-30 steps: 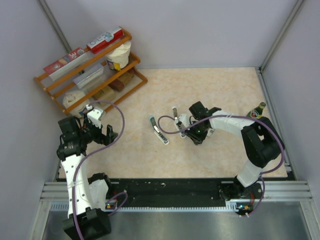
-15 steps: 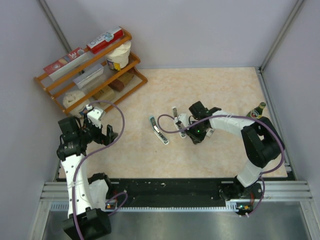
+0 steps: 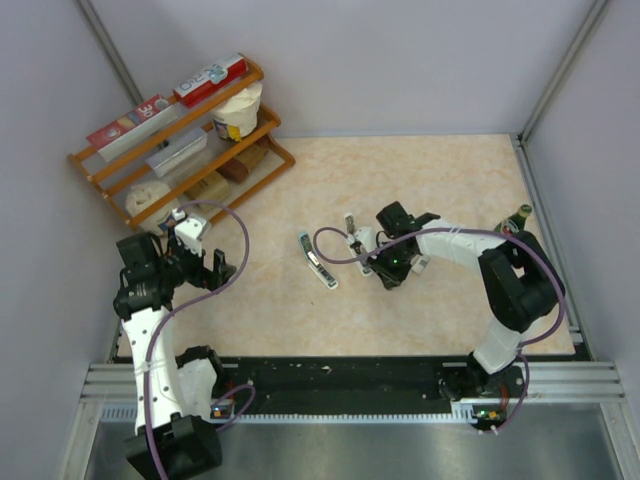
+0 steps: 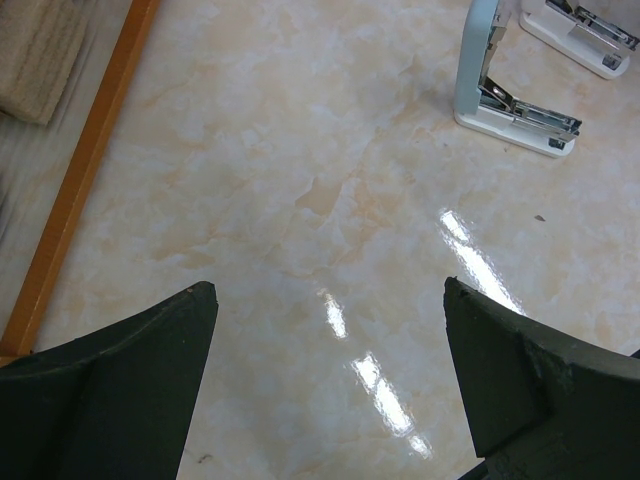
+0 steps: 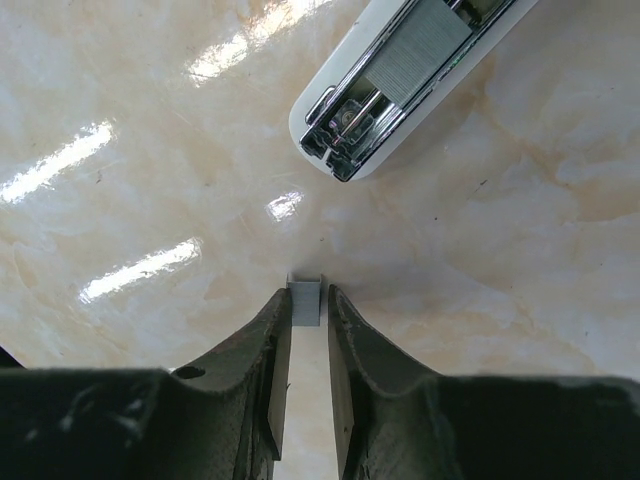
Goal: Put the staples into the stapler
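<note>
Found right gripper (image 5: 308,300) narrowed, nipping the staples (image 5: 305,303) at its tips. Noted open stapler (image 5: 400,75) just ahead and rightward, not touching, magazine channel running diagonally away, near end closest. Found left gripper (image 4: 328,290) wide, empty, well apart; right arm judged nearer.

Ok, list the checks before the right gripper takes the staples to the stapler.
1. Staples pinched between the right gripper fingers: ok.
2. Staples lifted off the table: cannot tell.
3. Stapler open, channel exposed: ok.
4. Channel free to take the strip: cannot tell; a grey block sits in it.
5. Left gripper open and apart from the work: ok.
</note>
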You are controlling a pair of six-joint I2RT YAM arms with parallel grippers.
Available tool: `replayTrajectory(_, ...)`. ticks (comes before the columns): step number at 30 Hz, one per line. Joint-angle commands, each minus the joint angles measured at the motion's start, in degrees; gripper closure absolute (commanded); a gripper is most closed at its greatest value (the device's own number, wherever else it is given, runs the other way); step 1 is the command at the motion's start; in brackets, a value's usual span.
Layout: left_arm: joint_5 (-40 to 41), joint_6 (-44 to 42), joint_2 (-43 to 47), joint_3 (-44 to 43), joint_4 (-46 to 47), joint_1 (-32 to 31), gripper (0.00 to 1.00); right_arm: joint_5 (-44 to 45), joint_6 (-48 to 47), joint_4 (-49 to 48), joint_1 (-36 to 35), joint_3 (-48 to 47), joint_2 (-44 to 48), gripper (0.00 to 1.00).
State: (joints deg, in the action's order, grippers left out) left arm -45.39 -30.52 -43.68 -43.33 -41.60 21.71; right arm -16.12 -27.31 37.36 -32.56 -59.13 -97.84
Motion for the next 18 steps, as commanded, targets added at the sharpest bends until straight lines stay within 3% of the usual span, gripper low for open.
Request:
replayTrajectory(1, -1.02, -1.12, -0.35, -0.09, 0.82, 0.26, 0.01, -0.32, 0.06, -0.63, -0.67, -1.77, -1.56, 0.81)
replayTrajectory(7, -1.11, -1.21, -0.26, -0.09, 0.74, 0.35, 0.01, -0.58, 0.24, -0.36, -0.84, -1.86, -1.3, 0.91)
replayTrajectory(18, -0.93, -1.12, -1.14, -0.35, 0.74, 0.34, 0.01, 2.76, 4.89, -0.36, -0.93, -3.88, 3.79, 0.92)
